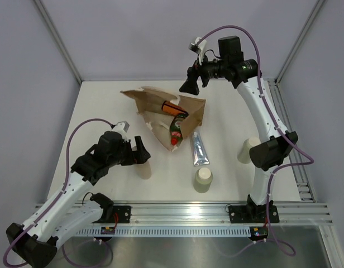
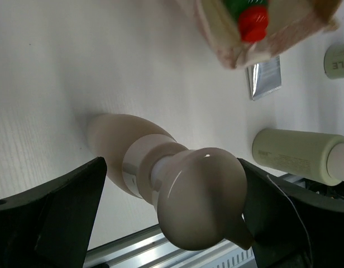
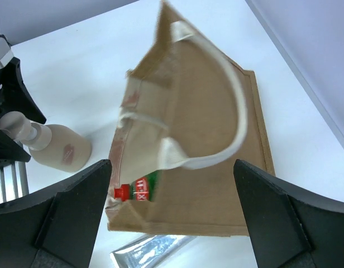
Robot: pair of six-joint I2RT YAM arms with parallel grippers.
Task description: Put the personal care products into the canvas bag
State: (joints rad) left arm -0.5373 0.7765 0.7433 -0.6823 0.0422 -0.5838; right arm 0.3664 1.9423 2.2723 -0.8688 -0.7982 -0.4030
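Note:
The canvas bag [image 1: 190, 111] lies on its side at mid-table, mouth toward the front. The orange bottle [image 1: 172, 106] and the green red-capped bottle [image 1: 176, 132] lie in its mouth. The silver-blue tube [image 1: 199, 148] lies beside it on the right. A beige bottle [image 1: 144, 168] stands at my left gripper [image 1: 139, 151]. In the left wrist view its cream cap [image 2: 200, 195] sits between the open fingers of that gripper [image 2: 171, 167]. My right gripper [image 1: 191, 84] hangs open and empty above the bag [image 3: 216, 128], as the right wrist view [image 3: 172, 164] shows.
A second beige bottle [image 1: 203, 180] stands near the front edge, right of centre. A third [image 1: 247, 151] stands by the right arm's lower link. The aluminium rail [image 1: 216, 212] runs along the near edge. Grey walls close the back and the sides.

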